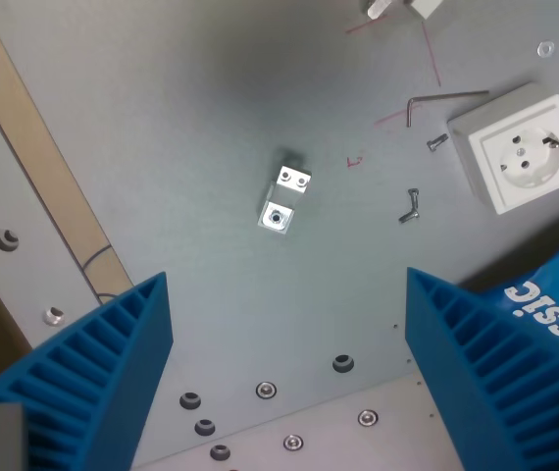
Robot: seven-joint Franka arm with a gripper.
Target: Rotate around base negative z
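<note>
A small shiny metal bracket (284, 199) lies on the grey tabletop (211, 118), near the middle of the wrist view. My gripper (289, 363) hangs above the table with its two blue ribbed fingers wide apart, one finger (93, 373) at the wrist view's left and the other at the wrist view's right. Nothing is between them. The bracket lies beyond the fingertips, centred between the two fingers.
A white wall socket (520, 147) lies at the upper right, with an Allen key (441, 100), a screw (437, 142) and a wing bolt (411, 206) near it. A blue packet (554, 314) lies at the right edge. A wooden strip (34, 157) runs down the left. Several bolt holes (343, 364) sit near the bottom.
</note>
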